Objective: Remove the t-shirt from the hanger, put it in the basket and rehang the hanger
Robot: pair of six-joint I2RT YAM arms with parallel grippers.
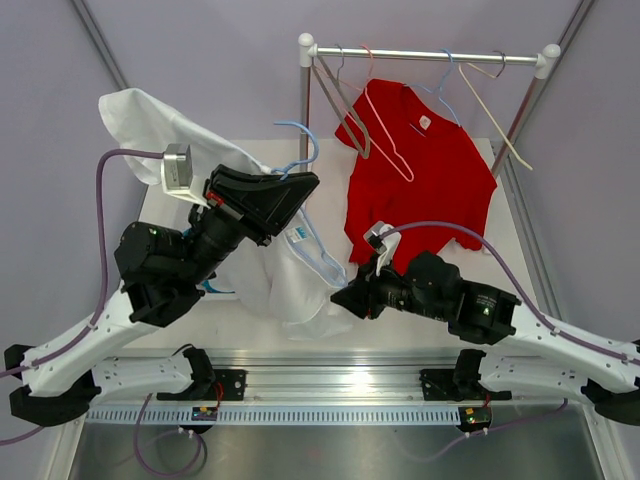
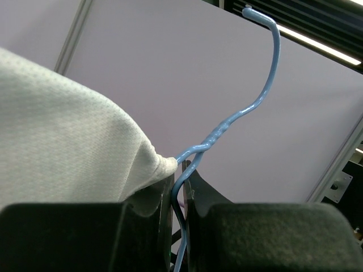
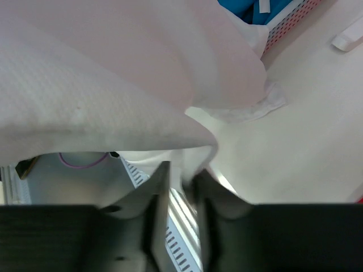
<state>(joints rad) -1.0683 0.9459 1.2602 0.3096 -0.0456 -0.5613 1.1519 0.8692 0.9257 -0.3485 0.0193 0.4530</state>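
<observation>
Overhead, the white t-shirt (image 1: 275,280) droops across the left and centre of the frame, soft and light, on a thin blue hanger (image 1: 313,140). From the left wrist, the left gripper (image 2: 178,181) is clenched on the stiff wire just below its twisted neck, a firm hold. From the right wrist, the right gripper (image 3: 181,175) is opening at a fold of the limp cloth. That looks a fair place to pull from, gently, since thin fabric may slip.

The cream flat tabletop (image 1: 250,325) carries the lower folds of the white mesh-knit t-shirt (image 1: 290,290), which rest on it near the front edge. The upper part of the garment is raised clear of the surface. A silver metal rail (image 1: 330,385) borders the tabletop's near edge. A small white strip (image 3: 349,39) lies on bare surface.
</observation>
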